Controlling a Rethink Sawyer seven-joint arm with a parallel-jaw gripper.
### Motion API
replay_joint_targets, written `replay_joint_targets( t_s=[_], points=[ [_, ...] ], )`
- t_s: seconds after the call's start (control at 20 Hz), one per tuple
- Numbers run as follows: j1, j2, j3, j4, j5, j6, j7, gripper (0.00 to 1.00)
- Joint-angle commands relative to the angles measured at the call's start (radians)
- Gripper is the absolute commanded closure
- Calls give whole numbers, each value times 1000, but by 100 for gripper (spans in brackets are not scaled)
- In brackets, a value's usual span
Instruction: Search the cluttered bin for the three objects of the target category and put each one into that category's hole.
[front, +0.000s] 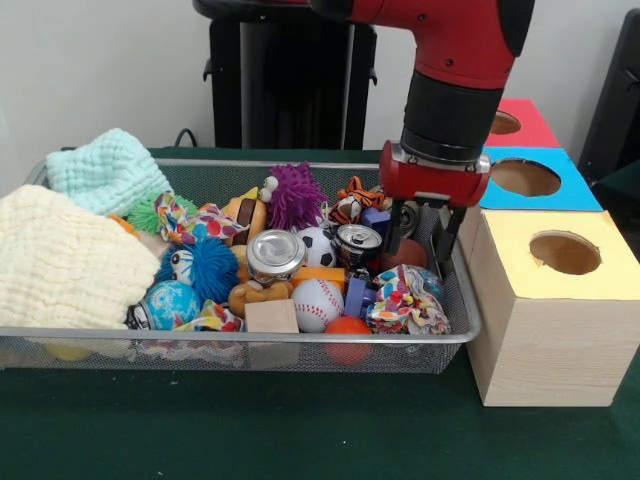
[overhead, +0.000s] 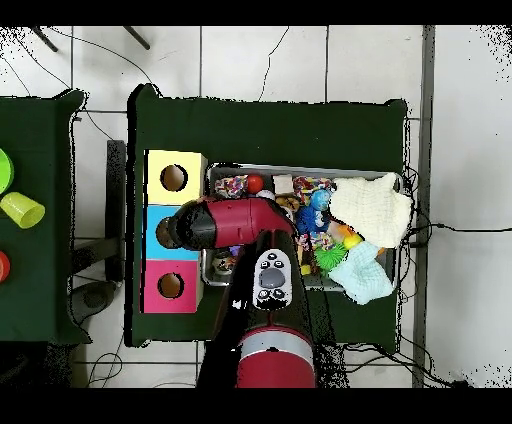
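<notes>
My end effector (front: 440, 235) hangs at the mesh bin's (front: 462, 330) box-side end, fingers spread, empty. No target picked yet; clutter incl. baseball (front: 317, 302) fills bin. Yellow hole (front: 565, 252) shows nothing inside.

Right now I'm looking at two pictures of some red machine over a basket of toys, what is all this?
The red and black machine is a robot arm. One picture is taken from across the table; the other looks straight down from above. On the green table stands a wire mesh bin full of clutter: a baseball, two cans, a purple spiky ball and cloths. Beside it stand three boxes with round holes in yellow, blue and pink tops. The claw hangs low at the bin's end nearest the boxes. It holds nothing.
</notes>
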Motion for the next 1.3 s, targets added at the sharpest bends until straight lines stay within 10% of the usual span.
replay_joint_targets(
  t_s=[0.05,1.3],
  points=[
    [-39,65,9,49,-12,-48,127,0],
    [-48,101,52,73,12,-94,130,0]
  ],
)
